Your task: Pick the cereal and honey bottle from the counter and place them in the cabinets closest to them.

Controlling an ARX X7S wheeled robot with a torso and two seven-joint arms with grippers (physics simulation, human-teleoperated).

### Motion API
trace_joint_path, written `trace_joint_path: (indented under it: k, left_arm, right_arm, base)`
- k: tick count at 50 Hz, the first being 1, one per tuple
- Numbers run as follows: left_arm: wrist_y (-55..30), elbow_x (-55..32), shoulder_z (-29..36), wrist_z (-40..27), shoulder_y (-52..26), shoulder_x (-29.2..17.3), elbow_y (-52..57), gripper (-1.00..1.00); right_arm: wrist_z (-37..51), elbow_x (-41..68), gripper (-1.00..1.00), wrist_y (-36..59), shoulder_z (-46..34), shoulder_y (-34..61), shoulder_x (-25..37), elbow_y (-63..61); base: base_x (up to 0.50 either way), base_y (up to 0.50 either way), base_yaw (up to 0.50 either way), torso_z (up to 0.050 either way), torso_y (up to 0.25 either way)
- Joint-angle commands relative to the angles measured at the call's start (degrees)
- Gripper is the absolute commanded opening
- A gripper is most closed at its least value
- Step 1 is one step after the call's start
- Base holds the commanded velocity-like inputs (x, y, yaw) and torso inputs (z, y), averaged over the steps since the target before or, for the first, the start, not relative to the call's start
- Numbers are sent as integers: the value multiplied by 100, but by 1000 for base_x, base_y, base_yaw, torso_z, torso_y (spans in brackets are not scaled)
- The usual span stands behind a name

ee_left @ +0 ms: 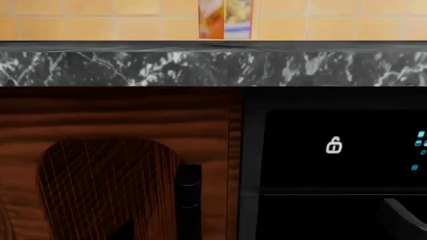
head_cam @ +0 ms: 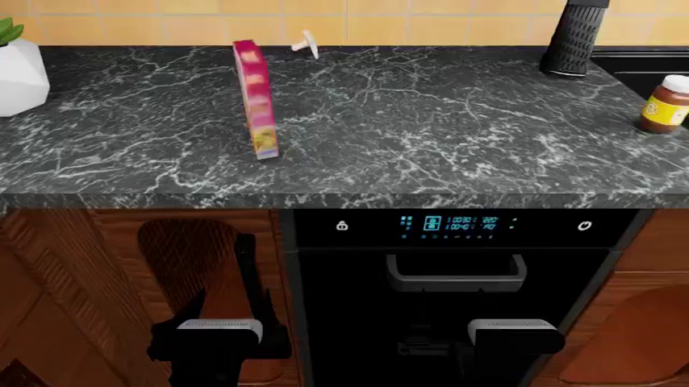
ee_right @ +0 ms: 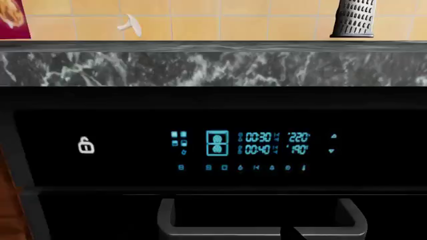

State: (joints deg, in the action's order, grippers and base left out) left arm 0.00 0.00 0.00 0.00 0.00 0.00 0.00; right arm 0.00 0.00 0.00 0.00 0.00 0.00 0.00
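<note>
The cereal (head_cam: 255, 97), a thin magenta-pink box, stands upright on the black veined counter (head_cam: 431, 121), left of centre. Its colourful narrow side shows above the counter edge in the left wrist view, and a sliver of the cereal (ee_right: 13, 19) shows in the right wrist view. The honey bottle (head_cam: 664, 103), amber with a white cap, stands at the counter's far right. Both arms hang low below the counter. My left gripper (head_cam: 219, 343) faces the wooden cabinet door and my right gripper (head_cam: 515, 339) faces the oven. Neither gripper's fingers show clearly.
A black oven (head_cam: 453, 266) with a lit display and a grey handle (head_cam: 456, 278) sits under the counter's middle. A wooden cabinet door (head_cam: 194, 258) with a black handle is left of it. A black grater (head_cam: 576, 36), a white plant pot (head_cam: 19, 72) and a small white wall hook (head_cam: 306, 44) stand at the back.
</note>
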Motion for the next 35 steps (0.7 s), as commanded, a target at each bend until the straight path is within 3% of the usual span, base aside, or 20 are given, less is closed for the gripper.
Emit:
trace_joint_path:
  k: [1, 9, 13, 22, 30, 35]
  left_arm:
    - [12, -70, 123, -102, 27, -93, 44, 100]
    - [198, -256, 249, -145, 229, -313, 425, 100]
    - [-646, -689, 211, -33, 256, -456, 1699, 100]
    - [-2458, -1456, -214, -380, -742, -733, 3638, 100]
    - [-3131, -1654, -203, -507, -1465, -969, 4373, 100]
    - [-3191, -1612, -58, -419, -1405, -1152, 4514, 100]
  right_arm:
    - [48, 168, 100, 39, -112, 0, 90, -34]
    - [151, 412, 100, 347, -309, -145, 256, -649]
    - [136, 545, 100, 1359, -431, -192, 422, -2059]
    - [315, 813, 100, 3356, -381, 797, 638, -4178]
    - [407, 1242, 100, 4300, -175, 1426, 621, -4964]
    - [413, 1380, 100, 4502, -192, 1423, 643, -5061]
  base:
    - [0, 0, 0, 0, 0]
    - [0, 0, 0, 28, 0]
    - [0, 0, 0, 50, 0]
    - [0, 0, 0, 50, 0]
    - [0, 0, 0, 50, 0]
    - [5, 100, 0, 36, 0]
